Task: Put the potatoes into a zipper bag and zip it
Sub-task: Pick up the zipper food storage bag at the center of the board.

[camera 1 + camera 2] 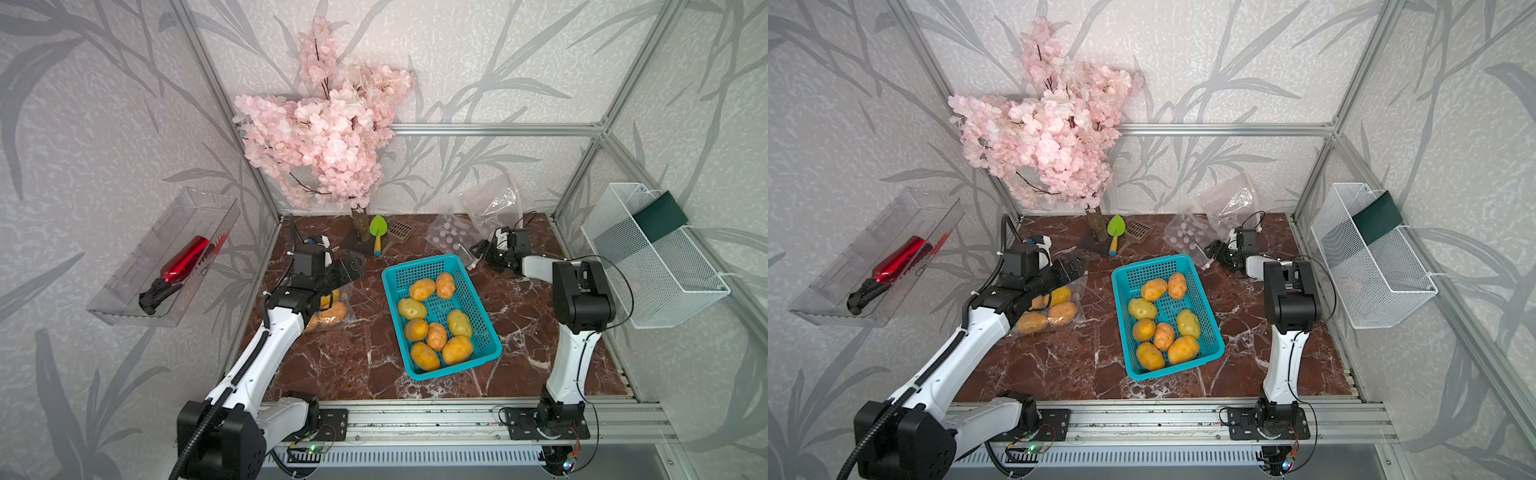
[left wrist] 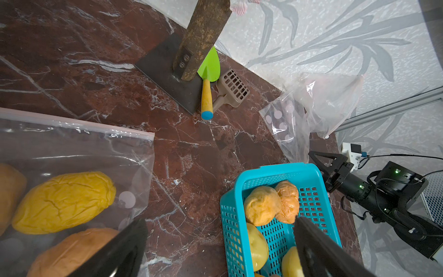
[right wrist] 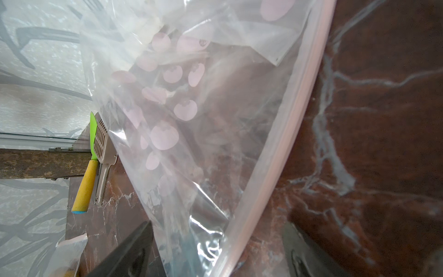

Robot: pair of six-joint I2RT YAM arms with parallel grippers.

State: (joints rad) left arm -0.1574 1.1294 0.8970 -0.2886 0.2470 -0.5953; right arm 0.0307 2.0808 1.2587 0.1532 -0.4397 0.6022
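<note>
Still wide open around the stiff edge (probably the best pinching spot) of the floppy, slippery zipper bag [image 3: 203, 120], the right gripper [image 3: 217, 224] is starting to close; the left gripper [image 2: 219, 219] is hanging open.

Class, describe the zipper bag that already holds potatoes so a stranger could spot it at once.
Find the turquoise basket in the middle of the marble table. On its side toward the left arm, a clear bag lies flat, partly hidden by that arm. Unlike the empty bags at the back, it has orange potatoes inside.
</note>
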